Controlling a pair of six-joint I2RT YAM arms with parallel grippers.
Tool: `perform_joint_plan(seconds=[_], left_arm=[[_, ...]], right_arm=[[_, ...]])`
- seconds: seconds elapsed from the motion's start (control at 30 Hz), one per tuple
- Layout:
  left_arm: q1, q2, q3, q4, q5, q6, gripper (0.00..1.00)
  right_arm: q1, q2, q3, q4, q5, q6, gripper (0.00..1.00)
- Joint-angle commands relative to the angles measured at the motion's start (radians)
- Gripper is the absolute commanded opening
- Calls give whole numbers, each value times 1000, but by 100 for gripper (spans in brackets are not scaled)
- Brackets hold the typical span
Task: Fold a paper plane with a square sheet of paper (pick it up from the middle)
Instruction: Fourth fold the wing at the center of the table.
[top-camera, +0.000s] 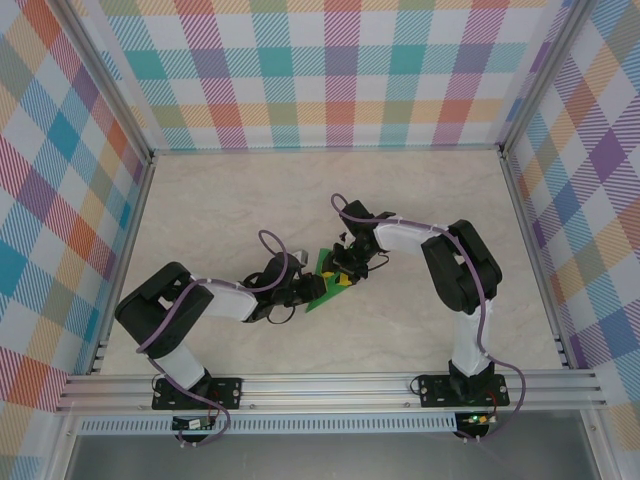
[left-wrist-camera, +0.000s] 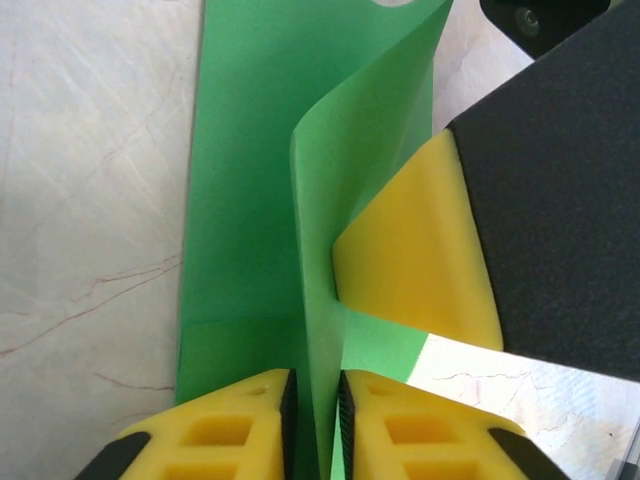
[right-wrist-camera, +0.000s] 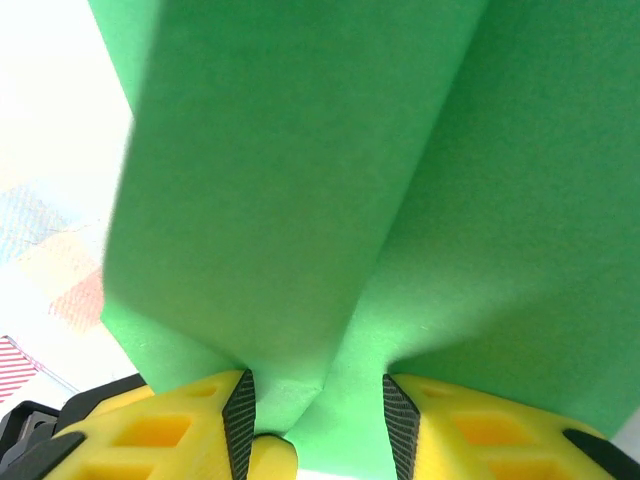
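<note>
A bright green sheet of paper (top-camera: 322, 294) sits at the middle of a pale marble-patterned bench (top-camera: 250, 200), between the tips of two black robot arms that reach in from the near left and near right. The bench is ringed by walls (top-camera: 330, 70) printed with pastel checks.

In the left wrist view, most of the sheet (left-wrist-camera: 250, 180) lies flat on the bench as a long strip running away from the camera. Its near end has a shallow crease across it. A thin flap rises from the strip, standing on edge and curling to the right towards the far end. The yellow left fingers (left-wrist-camera: 230, 430), lined with black pads, are part open around the near end of this upright flap. The right arm's yellow finger tip (left-wrist-camera: 420, 250) touches the flap from the right side.

In the right wrist view, the paper (right-wrist-camera: 300, 200) appears as smooth plain green, with a soft ridge running down into the gap between the yellow right fingers (right-wrist-camera: 160, 430). These fingers are part open against the paper, standing further apart than the left pair.
</note>
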Motion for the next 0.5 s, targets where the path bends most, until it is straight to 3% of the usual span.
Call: perform_joint_plan(seconds=[0.0,0.23,0.47], left_arm=[[12,6,18,20,14,32,16],[22,-5,10,11,21,38,17],[29,-115,-14,-75,10,44,29]], right_arm=[[-5,39,-42,-56,81,6,42],[-5,42,-42,-61,93,7,42],[-6,49,-41,-89,128,16,42]])
